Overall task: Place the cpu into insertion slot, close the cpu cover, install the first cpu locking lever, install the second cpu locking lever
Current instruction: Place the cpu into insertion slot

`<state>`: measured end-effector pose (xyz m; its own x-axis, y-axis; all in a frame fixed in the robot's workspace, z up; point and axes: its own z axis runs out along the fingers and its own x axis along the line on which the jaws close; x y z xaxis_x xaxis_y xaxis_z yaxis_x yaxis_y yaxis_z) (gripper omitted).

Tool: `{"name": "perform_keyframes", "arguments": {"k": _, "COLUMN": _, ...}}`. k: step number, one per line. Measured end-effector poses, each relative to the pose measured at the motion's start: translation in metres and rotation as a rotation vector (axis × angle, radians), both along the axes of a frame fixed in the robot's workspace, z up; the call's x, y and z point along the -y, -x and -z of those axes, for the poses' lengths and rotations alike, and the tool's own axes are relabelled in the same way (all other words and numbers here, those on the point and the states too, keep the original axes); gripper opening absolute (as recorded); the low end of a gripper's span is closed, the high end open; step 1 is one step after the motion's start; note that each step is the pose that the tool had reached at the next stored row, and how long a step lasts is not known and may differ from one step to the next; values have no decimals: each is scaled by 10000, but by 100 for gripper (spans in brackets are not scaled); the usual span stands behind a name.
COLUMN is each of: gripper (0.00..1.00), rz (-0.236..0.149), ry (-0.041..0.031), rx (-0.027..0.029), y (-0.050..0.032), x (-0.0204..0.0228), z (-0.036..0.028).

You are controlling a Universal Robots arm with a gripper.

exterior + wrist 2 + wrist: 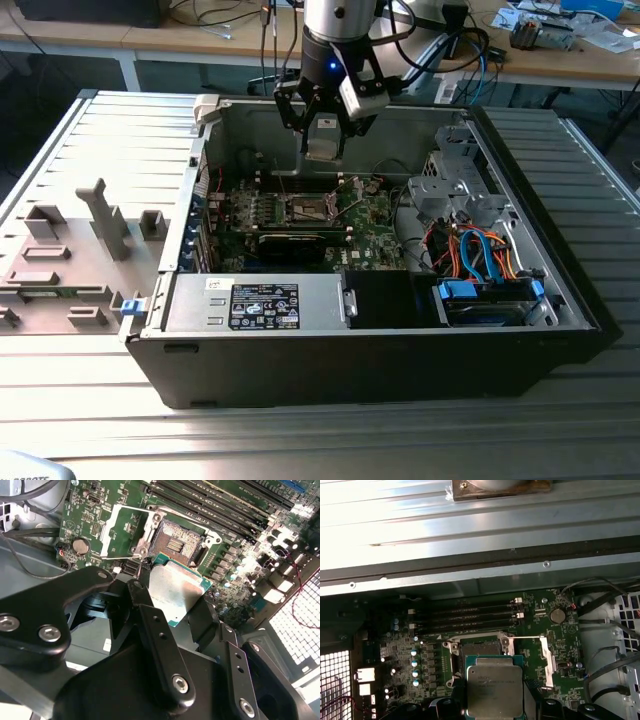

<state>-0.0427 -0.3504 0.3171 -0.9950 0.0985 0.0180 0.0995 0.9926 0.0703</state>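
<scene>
The cpu (494,690) is a thin flat square with a dull grey metal lid on a green-edged board. It hangs level over the green motherboard (375,215), held apart from the insertion slot (480,652) and not seated in it. The slot is a dark square well of fine contacts inside a silver rim. The cpu cover (546,665), a shiny silver frame, stands swung open at the slot's side with a thin wire lever by it. Long dark memory sockets (470,615) run just beside the slot, and a round coin battery (557,615) sits near the cover.

All this lies in an open black computer case (350,370) on a ribbed metal table (300,440). Toward the exterior view's right are a grey drive cage (450,185) and blue and orange cables (485,255). A labelled silver power supply (255,303) lines the near wall.

The black gripper (326,130) reaches down over the case, its fingers clamped narrowly on two opposite edges of the cpu
</scene>
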Motion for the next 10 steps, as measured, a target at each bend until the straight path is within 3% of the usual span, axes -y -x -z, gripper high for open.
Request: {"name": "perform_keyframes", "arguments": {"k": 10, "gripper": 55, "rz": 176, "ry": 4, "rx": 0, "y": 0, "x": 0, "z": 5}}
